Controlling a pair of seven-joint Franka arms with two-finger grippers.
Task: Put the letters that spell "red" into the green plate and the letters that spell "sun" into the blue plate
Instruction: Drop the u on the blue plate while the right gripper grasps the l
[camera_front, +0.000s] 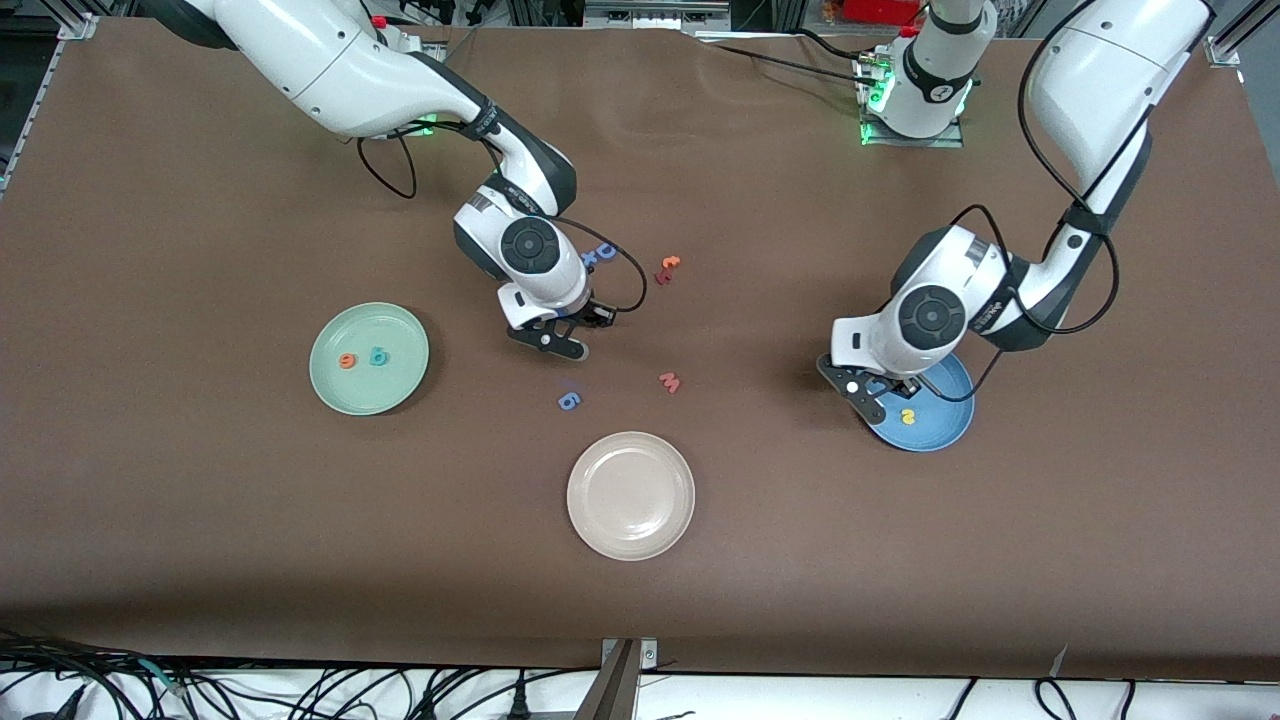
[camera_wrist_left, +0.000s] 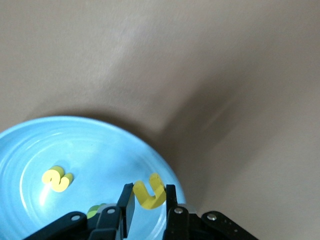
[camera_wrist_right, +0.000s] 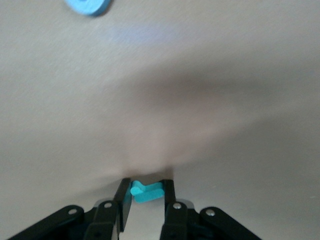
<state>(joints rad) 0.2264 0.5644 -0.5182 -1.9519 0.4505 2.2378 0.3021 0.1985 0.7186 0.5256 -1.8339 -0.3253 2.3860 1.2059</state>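
The green plate (camera_front: 392, 392) holds the orange "e" (camera_front: 347, 361) and the teal "b" (camera_front: 378, 355). My right gripper (camera_front: 563, 343) is low over the table between the green plate and the middle, shut on the small teal "r" (camera_wrist_right: 146, 190), which sits between its fingertips (camera_wrist_right: 146, 188). The blue plate (camera_front: 948, 425) holds the yellow "s" (camera_front: 908, 416) (camera_wrist_left: 57, 178). My left gripper (camera_front: 868, 397) hangs over that plate's rim (camera_wrist_left: 100, 145), shut on the yellow "n" (camera_wrist_left: 149, 192). A bit of the green "u" (camera_wrist_left: 94, 211) shows in the plate beside the fingers.
A beige plate (camera_front: 631, 495) lies nearest the front camera. Loose letters lie mid-table: a blue "6" (camera_front: 569, 401), a pink-red "w" (camera_front: 669, 382), an orange and dark red pair (camera_front: 667, 268) and a blue "D" (camera_front: 603, 253). One blue letter (camera_wrist_right: 90, 5) shows in the right wrist view.
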